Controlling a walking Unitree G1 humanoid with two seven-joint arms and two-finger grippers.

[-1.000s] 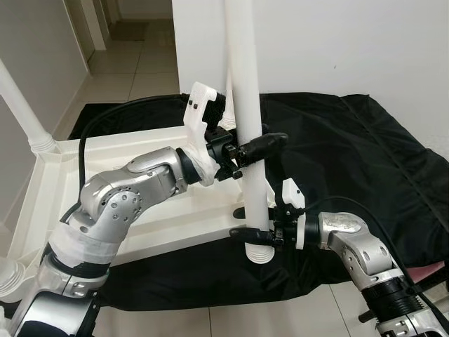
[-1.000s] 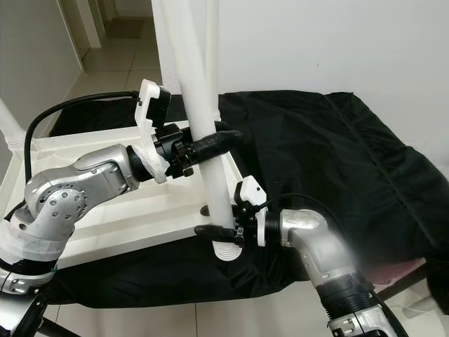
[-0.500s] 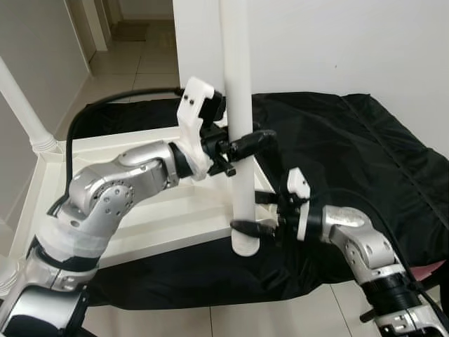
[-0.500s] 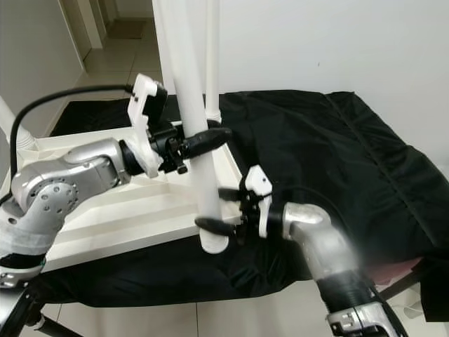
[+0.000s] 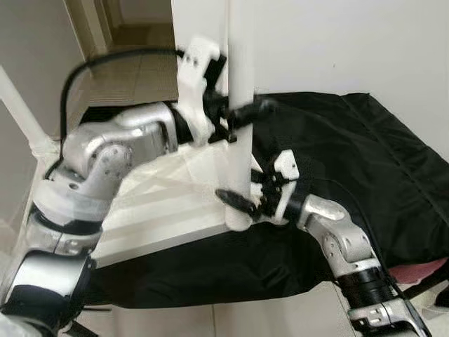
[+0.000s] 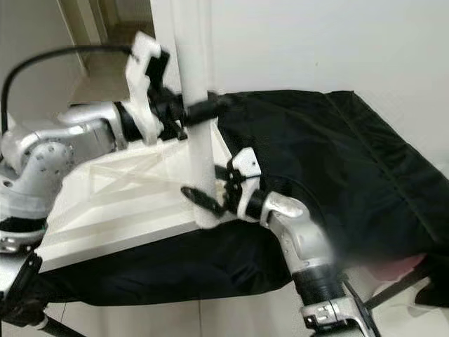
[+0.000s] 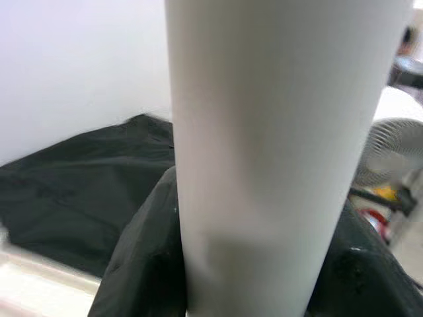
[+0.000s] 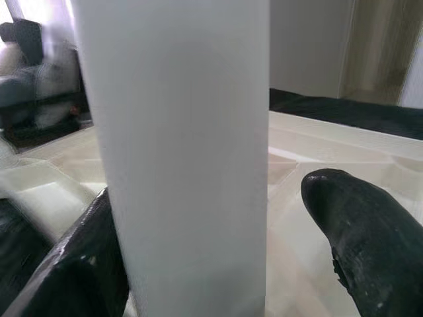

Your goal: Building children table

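A white table top lies upside down on a black cloth. A round white table leg stands upright with its foot at the top's near right corner. My left gripper is shut on the leg high up, and its black fingers press against both sides of the leg. My right gripper straddles the leg near its foot. There one finger touches the leg and the other finger stands a little off it.
Another white leg stands upright at the table top's far left corner. A white wall rises just behind the leg. A tiled hallway opens at the back left. A red object lies by the cloth's near right edge. A fan stands on the floor.
Both arms have carried the leg up and leftward, from over the cloth to the table top's near right corner. The right gripper's fingers have loosened around the foot. The camera has stayed still.
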